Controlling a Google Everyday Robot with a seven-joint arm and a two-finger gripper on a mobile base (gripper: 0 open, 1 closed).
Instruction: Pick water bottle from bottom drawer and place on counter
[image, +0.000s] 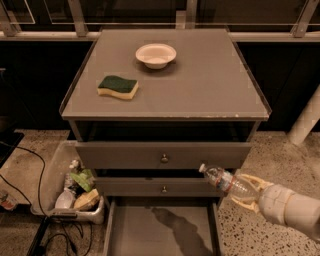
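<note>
Gripped the small clear ribbed plastic water bottle (220, 178) sideways in the cream end effector (240, 189), closed round its body, right of the open grey bottom drawer (135, 227). Needed raising clear above the broad grey table (200, 85) before reaching inward.

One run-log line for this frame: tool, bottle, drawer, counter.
tool: low right, shut on bottle | bottle: tilted, cap up-left, airborne | bottom drawer: open | counter: sponge, bowl, no bottle yet
</note>
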